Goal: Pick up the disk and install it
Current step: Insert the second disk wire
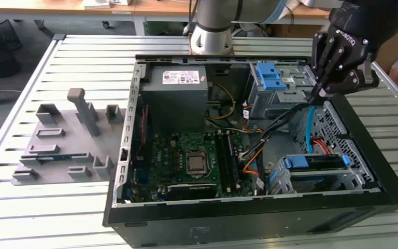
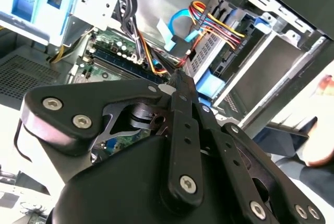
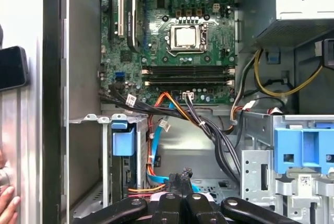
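Here, the disk (image 1: pixel 316 162), a flat slab in its blue plastic bracket, sits in the grey metal bay at the case's near corner. Farther back, the black claw (image 1: pixel 318 93) hovers clenched, empty, over tangled cables.

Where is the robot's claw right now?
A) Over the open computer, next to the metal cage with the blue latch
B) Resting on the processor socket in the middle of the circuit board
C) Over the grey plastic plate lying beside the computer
A: in the exterior view the gripper hangs over the open computer case, right beside the drive cage with its blue latch, away from the grey plate.
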Motion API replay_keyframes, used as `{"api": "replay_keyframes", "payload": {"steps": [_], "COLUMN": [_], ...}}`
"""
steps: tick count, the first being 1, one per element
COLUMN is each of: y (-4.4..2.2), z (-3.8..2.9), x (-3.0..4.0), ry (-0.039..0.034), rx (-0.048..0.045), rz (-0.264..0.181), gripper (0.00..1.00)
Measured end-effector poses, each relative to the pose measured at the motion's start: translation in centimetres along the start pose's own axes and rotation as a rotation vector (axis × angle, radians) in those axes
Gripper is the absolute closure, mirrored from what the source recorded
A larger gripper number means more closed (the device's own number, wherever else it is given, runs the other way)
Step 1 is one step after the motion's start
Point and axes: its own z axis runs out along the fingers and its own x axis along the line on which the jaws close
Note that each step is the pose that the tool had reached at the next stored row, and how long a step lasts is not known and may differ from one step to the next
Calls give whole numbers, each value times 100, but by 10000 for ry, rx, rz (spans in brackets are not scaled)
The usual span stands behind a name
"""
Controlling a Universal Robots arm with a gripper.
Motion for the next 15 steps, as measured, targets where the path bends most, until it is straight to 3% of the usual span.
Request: {"api": "replay_keyframes", "payload": {"steps": [2, 4, 10, 13, 15], "y": [-8, -13, -69, -87, -100], "z": [-2, -3, -9, -8, -3], "x": [-19, -47, -165, -210, -239], "ry": [168, 275, 292, 388, 431], "rx": [3, -1, -63, -65, -64], "rz": [9, 16, 11, 13, 15], "gripper": [89, 89, 89, 89, 77]}}
